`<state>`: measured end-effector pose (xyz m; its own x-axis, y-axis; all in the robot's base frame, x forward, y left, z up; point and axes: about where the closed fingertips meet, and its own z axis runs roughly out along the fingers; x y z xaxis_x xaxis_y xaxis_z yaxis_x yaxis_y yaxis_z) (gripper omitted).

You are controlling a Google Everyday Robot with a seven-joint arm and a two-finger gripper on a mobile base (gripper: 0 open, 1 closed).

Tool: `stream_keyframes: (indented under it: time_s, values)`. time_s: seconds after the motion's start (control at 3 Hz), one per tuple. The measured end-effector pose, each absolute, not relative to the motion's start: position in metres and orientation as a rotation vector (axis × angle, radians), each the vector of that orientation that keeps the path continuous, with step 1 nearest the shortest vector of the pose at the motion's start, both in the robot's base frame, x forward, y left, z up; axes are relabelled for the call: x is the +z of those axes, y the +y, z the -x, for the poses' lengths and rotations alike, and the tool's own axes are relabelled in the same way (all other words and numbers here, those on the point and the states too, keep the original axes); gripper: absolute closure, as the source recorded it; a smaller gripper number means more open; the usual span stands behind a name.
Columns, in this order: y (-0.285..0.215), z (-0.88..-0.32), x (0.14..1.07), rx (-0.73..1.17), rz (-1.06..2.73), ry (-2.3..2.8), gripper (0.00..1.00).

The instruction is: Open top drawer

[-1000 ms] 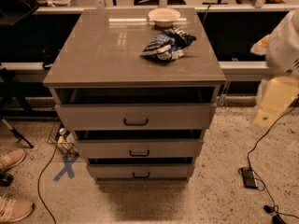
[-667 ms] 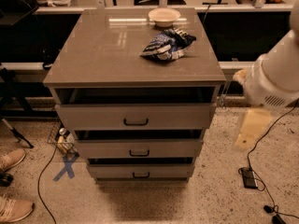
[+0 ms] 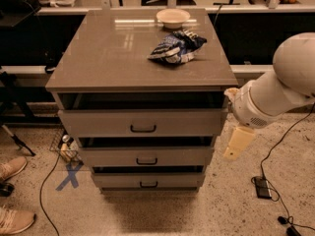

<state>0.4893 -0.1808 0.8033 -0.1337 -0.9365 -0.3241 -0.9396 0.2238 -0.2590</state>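
Observation:
The grey-taupe cabinet (image 3: 123, 53) has three drawers. The top drawer (image 3: 98, 123) is the widest, with a small black bar handle (image 3: 143, 128) at its centre and a dark gap above its front. Two narrower drawers (image 3: 108, 156) (image 3: 113, 180) sit below it. My gripper (image 3: 238, 143), a cream-coloured piece at the end of the white arm (image 3: 275, 92), hangs beside the cabinet's right front corner, level with the top drawer. It is to the right of the top drawer's handle and touches nothing.
A cream bowl (image 3: 173, 17) and a blue-white snack bag (image 3: 176, 46) lie on the cabinet top. A black adapter (image 3: 262, 187) and cables lie on the floor at right. Shoes (image 3: 12, 168), a blue tape cross (image 3: 69, 175) and a wire basket (image 3: 66, 149) are at left.
My arm has swung left and down, from the far right edge to beside the cabinet's right front corner. The drawers have not moved.

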Motion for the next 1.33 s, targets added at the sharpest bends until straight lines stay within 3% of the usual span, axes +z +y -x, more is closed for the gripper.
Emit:
stream_keyframes:
  time_s: [0.67, 1.33]
  values:
    - [-0.177, -0.495, 0.789, -0.037, 1.758, 2.082, 0.00]
    - [-0.165, -0.552, 0.710, -0.096, 1.874, 2.025, 0.00]
